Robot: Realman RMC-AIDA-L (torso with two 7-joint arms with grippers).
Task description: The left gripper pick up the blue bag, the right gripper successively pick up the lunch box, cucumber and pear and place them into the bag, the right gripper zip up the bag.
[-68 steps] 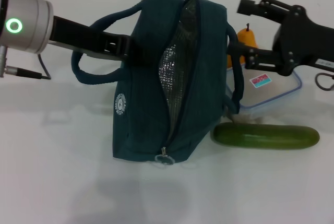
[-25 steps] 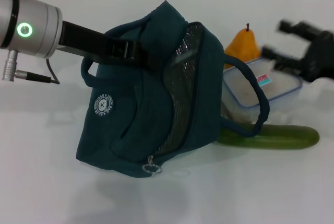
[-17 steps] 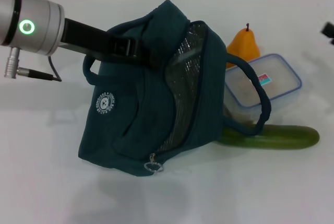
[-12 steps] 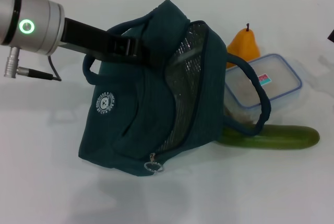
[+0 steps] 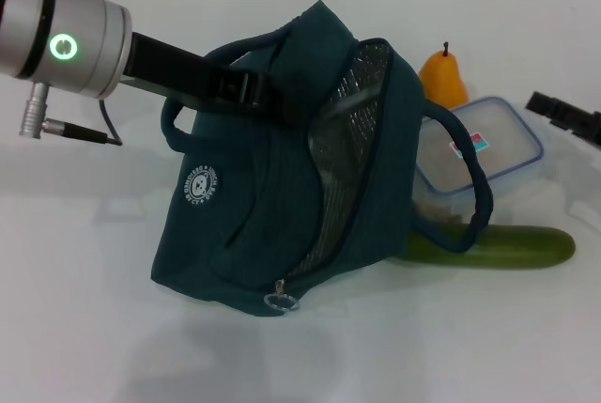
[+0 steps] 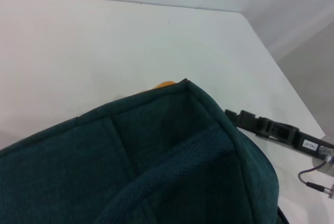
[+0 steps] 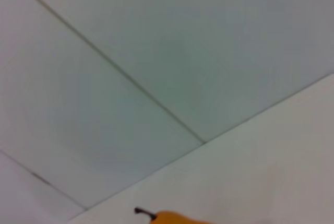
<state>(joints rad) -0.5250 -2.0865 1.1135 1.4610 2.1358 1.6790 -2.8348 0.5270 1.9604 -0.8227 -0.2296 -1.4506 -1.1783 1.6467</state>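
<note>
The blue bag point(image 5: 254, 234) leans on the table with its mouth gaping toward the right, showing silver lining point(image 5: 343, 154). My left gripper point(image 5: 263, 95) is shut on the bag's top edge, next to the handle, holding it up. An orange pear point(image 5: 443, 76) stands behind the clear lunch box point(image 5: 493, 151) with its blue-rimmed lid. The green cucumber point(image 5: 512, 246) lies in front of the box, its near end under the bag's loose handle. My right gripper point(image 5: 563, 114) hovers at the right edge, just beyond the lunch box. The left wrist view shows bag fabric point(image 6: 156, 161) and the pear point(image 6: 164, 84).
A white tabletop point(image 5: 451, 347) stretches in front of and to the left of the bag. A pale wall point(image 7: 156, 51) rises behind the table. A grey cable point(image 5: 75, 129) hangs off my left arm.
My left arm shifted the bag slightly right and tilted it open. The right gripper pulled away from the bag and box to the right, left view, and now shows again at the right edge.
</note>
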